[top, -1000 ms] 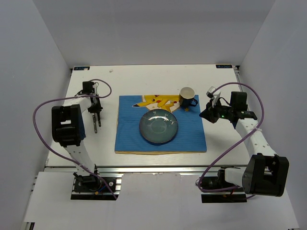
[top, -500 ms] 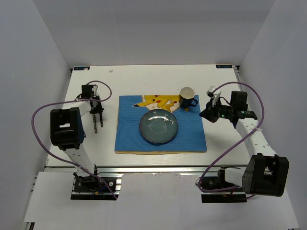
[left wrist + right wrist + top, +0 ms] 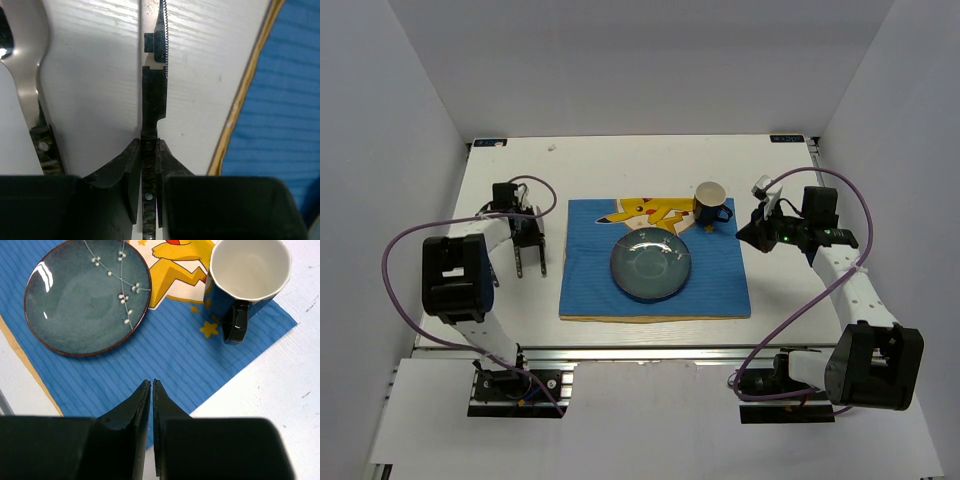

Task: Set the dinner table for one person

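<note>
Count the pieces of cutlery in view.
3: a knife in the left pincer, two more utensils beside it on the dinner table, all left of the placemat.

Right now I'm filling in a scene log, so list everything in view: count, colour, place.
dinner table: 1, white, under everything
placemat: 1, blue with yellow figure, table centre
plate: 1, blue-grey, on placemat
mug: 1, dark blue, white inside, placemat's far right corner
knife: 1, dark handle, left of placemat
other utensils: 2, dark handles, beside knife
left arm: 1, black and white, jaws shut on knife
right arm: 1, black and white, jaws shut, empty
</note>
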